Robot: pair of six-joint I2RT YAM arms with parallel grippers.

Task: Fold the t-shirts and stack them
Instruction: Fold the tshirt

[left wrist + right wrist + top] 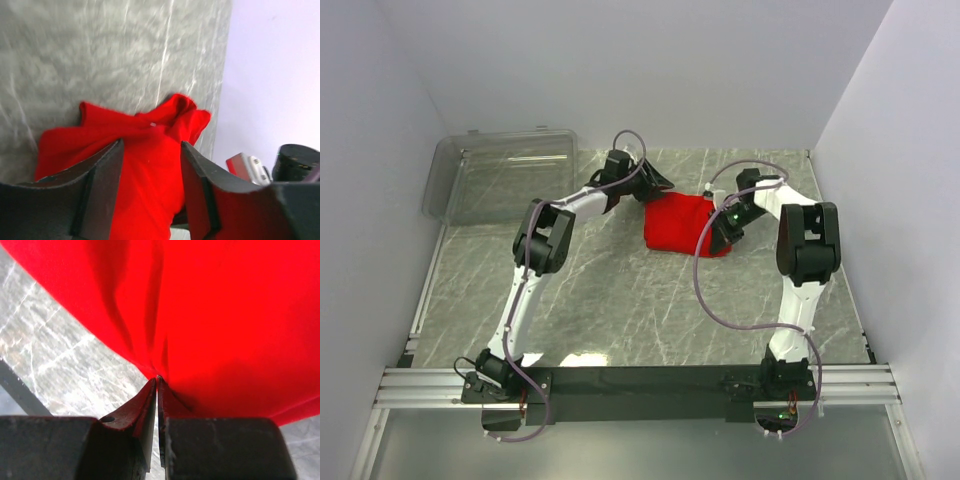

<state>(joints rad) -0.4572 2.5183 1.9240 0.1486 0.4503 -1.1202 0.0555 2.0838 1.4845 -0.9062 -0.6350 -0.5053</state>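
Far to the left of the left end effector point(658, 183) sits a big clear plastic bin point(500, 180). It rests on the back corner of the grey, stone-look table point(620, 310), well away from the work. I think it is put there to stay out of the way.

The left end effector has its two black fingers point(100, 185) set apart, about half wide, and it holds nothing. Just under it and in front of it lies the plain bright red t-shirt point(675, 225) of soft cloth. The red shows in the gap between the fingers. I cannot tell if the fingers touch the cloth. I think they are apart because they have just let go of the cloth.

The red t-shirt lies on the table in a folded, rough rectangle between the two end effectors. It is fairly flat and folded quite neatly already.

The right end effector point(157, 379) is at the right side of the shirt. Its fingers are pressed tight together on a little pinch of red cloth. Wrinkles run from the cloth down to the tips. I think it holds on so the shirt does not slide.

Now count: one bin, one red t-shirt, one table, two arms, two end effectors. With only one shirt in view, there is no stack.
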